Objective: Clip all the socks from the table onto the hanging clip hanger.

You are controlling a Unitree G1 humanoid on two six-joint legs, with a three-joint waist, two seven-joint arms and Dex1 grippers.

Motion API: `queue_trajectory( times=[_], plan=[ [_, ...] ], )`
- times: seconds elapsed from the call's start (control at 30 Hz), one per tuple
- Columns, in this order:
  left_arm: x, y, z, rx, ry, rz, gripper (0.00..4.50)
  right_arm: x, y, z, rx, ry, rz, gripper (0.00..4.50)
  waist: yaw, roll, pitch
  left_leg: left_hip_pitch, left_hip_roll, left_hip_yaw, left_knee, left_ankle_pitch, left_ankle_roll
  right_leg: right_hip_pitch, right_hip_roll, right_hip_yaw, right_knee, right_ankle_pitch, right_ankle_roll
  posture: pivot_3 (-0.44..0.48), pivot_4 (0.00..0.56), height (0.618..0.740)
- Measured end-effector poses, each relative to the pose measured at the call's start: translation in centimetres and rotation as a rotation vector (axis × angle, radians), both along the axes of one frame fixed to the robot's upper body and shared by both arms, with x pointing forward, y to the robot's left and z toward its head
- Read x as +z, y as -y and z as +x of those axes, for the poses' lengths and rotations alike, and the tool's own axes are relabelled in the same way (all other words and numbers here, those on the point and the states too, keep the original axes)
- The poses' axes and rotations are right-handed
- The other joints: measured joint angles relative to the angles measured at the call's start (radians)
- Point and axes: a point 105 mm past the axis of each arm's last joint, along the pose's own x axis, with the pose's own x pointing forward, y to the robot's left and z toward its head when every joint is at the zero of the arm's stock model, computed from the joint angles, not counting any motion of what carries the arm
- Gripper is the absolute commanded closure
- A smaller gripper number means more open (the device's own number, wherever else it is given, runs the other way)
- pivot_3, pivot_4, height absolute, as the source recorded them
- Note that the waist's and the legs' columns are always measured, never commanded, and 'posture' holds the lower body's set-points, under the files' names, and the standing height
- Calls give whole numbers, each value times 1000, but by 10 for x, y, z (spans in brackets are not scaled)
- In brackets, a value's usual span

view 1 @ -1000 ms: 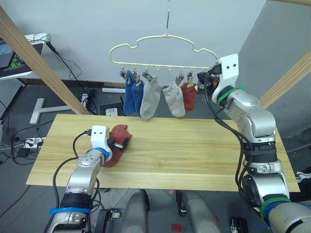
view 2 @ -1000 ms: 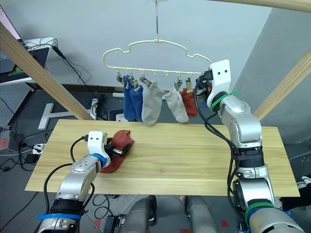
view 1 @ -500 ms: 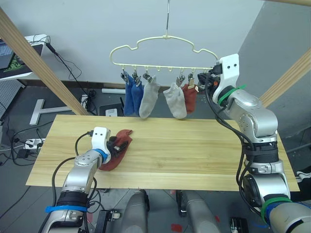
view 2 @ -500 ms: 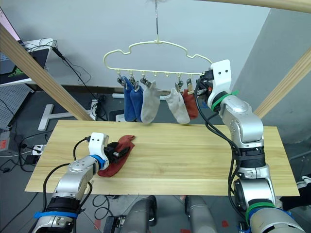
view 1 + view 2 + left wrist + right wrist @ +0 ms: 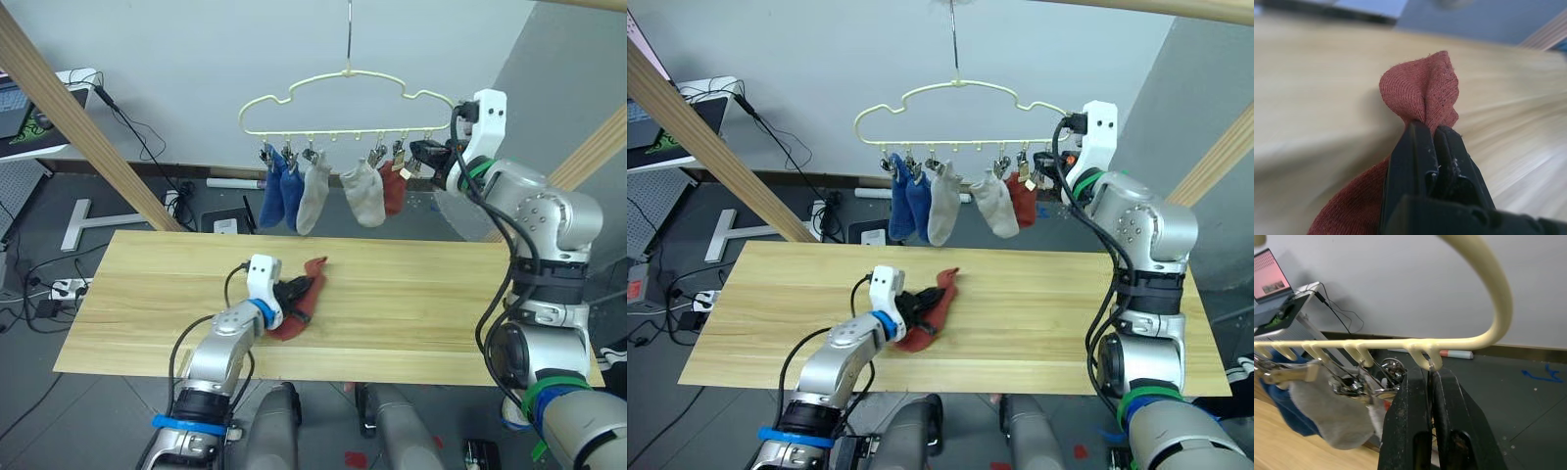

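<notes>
Near the middle of the table (image 5: 411, 304), the left gripper (image 5: 294, 289) is clenched on a rust-red sock (image 5: 302, 305), now dragged from the left side toward the centre. Beyond, at 1 o'clock, the right gripper (image 5: 423, 150) pinches the clip hanger's (image 5: 343, 83) end clip; the hanger, bearing five socks (image 5: 333, 191), has swung rightward.

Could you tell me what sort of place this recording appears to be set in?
Probably a robotics lab or workshop rather than a home: a bare wooden table, loose cables and a power strip on the grey floor, and a white desk with a laptop.
</notes>
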Motion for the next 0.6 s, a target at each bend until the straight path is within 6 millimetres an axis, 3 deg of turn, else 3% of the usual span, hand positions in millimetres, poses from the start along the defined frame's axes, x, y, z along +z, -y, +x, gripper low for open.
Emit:
queue_trajectory(
  times=[0.1, 0.2, 0.3, 0.37, 0.6],
  plan=[
    [14, 24, 3, -47, 38, -62, 4463, 0, 4, -1, 18, -80, 35, 4500, 2, 0, 0, -1, 0, 0, 0, 0, 0, 0, -1, 0, 0, 0, 0, -107, 298, 740],
    [55, 73, 3, -180, 180, -112, 4463, 7, 5, -5, 56, -195, 110, 4500, 4, 0, 0, -5, -1, -1, 4, 0, 0, 0, -2, -1, -2, 1, 1, -130, 297, 740],
    [95, 99, 3, -250, 326, -133, 4463, 5, 4, -11, 86, -269, 146, 4500, -1, 0, 0, -6, -2, -1, 3, 0, 0, 0, -2, -1, -3, 1, 2, -141, 295, 740],
    [108, 103, 5, -255, 382, -129, 4463, 1, 3, -13, 89, -305, 172, 4500, -9, 0, 0, -6, -2, -2, 3, 0, 0, 0, -1, -1, -3, 1, 2, -141, 295, 740],
    [115, 105, 9, -244, 453, -98, 4463, 2, -2, -17, 102, -348, 210, 4500, -15, 0, 0, -6, -1, -4, 3, 0, 0, -1, 0, -2, -2, 1, 2, -155, 299, 740]
  ],
)
